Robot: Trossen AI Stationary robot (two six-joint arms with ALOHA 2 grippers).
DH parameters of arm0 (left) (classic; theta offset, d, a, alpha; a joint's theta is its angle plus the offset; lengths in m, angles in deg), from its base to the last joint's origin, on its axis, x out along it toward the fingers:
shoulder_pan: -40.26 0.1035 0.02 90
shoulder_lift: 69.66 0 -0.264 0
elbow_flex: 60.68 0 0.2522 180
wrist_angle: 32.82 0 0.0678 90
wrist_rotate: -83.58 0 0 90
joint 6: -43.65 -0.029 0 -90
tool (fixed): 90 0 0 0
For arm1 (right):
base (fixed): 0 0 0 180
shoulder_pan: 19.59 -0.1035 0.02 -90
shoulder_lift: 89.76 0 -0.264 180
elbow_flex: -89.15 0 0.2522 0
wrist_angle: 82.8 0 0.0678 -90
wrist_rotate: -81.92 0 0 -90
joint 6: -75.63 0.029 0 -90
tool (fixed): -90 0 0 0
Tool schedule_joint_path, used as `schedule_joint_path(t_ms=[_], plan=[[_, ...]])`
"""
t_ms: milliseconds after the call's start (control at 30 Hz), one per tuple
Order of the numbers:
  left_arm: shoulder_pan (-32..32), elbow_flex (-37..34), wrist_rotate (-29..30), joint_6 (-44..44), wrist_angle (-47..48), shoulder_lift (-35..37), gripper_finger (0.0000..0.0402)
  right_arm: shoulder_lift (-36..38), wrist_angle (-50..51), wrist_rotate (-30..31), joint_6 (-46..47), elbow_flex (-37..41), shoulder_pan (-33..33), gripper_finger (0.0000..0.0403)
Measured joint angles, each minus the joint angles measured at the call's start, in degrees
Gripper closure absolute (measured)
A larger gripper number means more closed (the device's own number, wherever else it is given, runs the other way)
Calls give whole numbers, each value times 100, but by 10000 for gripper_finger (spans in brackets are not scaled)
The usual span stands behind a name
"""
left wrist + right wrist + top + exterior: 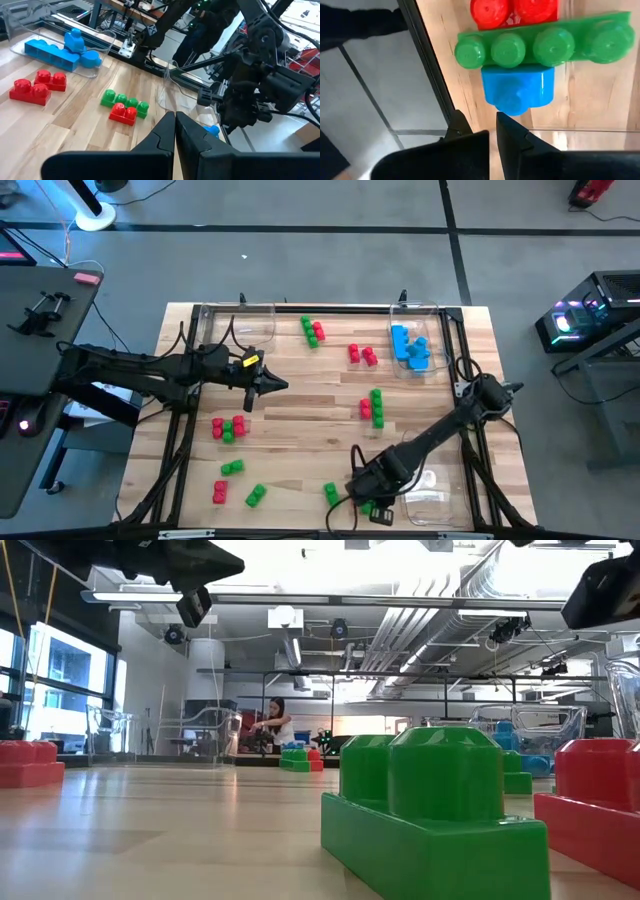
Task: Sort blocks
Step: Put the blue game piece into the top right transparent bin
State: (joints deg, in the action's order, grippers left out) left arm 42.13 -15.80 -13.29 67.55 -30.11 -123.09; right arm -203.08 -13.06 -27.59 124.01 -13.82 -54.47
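Red and green blocks lie scattered on the wooden table: one cluster point(228, 428) below my left gripper, another point(373, 408) mid-table, more at the far edge point(313, 331). Several blue blocks point(410, 348) lie in a clear tray. My left gripper point(280, 385) point(175, 120) hovers shut over the table's left half and holds nothing. My right gripper point(365, 492) point(482, 122) is low at the near edge, open by a narrow gap. Just beyond its fingertips a blue block point(519, 91) lies against a long green block point(545, 46) and a red block point(512, 11). My right gripper points steeply down near the blue block. The block is wider than the gap and lies ahead of the fingers, not between them. I cannot tell whether the fingertip touches it.
Three clear trays sit on the table: far right point(438, 310), far left point(240, 315) and near right point(440, 505). A dark metal frame point(180, 430) runs along both sides. Bare wood shows between the clusters mid-table. A person stands far off in the room point(275, 720).
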Motion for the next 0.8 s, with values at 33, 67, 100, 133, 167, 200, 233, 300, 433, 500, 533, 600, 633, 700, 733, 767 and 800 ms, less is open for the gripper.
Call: schedule_joint_path(t_ms=[33,67,100,133,167,200,233,300,433,500,533,600,633,700,733,767,800], plan=[[0,0,0,0,2,0,401,0,-3,12,-84,0,-27,403],[0,0,0,0,2,0,401,0,-16,89,-131,0,-56,403],[0,0,0,0,2,0,401,-1,-14,204,-147,-2,-83,403],[0,0,0,-1,3,0,401,-7,-8,328,-131,-2,-106,403],[0,0,0,-2,4,0,401,-14,-10,475,-67,-2,-127,403],[0,0,1,0,4,0,401,-28,-21,616,-14,-2,-141,403],[0,0,0,0,2,0,401,-37,-43,707,56,-2,-153,403],[0,0,2,-2,7,0,401,-62,-52,804,64,-2,-175,403],[0,0,17,-43,23,-2,401,-107,-23,1133,59,-4,-205,403],[0,2,32,-48,34,-2,401,-120,14,1240,45,-9,-205,403],[0,2,60,-48,37,-2,401,-140,39,1288,24,-18,-205,403],[0,2,81,-50,55,-2,401,-144,119,1392,-89,-20,-212,403],[0,2,104,-50,57,-2,401,-144,178,1505,-146,-23,-213,403],[0,2,161,-52,64,-2,401,-144,379,1821,-237,-24,-197,403],[0,2,184,-54,68,-2,401,-144,493,1963,-240,-24,-176,403],[0,2,206,-55,68,-2,401,-144,615,2068,-238,-24,-144,403],[0,2,212,-55,66,-2,401,-146,756,2145,-244,-24,-109,403]])
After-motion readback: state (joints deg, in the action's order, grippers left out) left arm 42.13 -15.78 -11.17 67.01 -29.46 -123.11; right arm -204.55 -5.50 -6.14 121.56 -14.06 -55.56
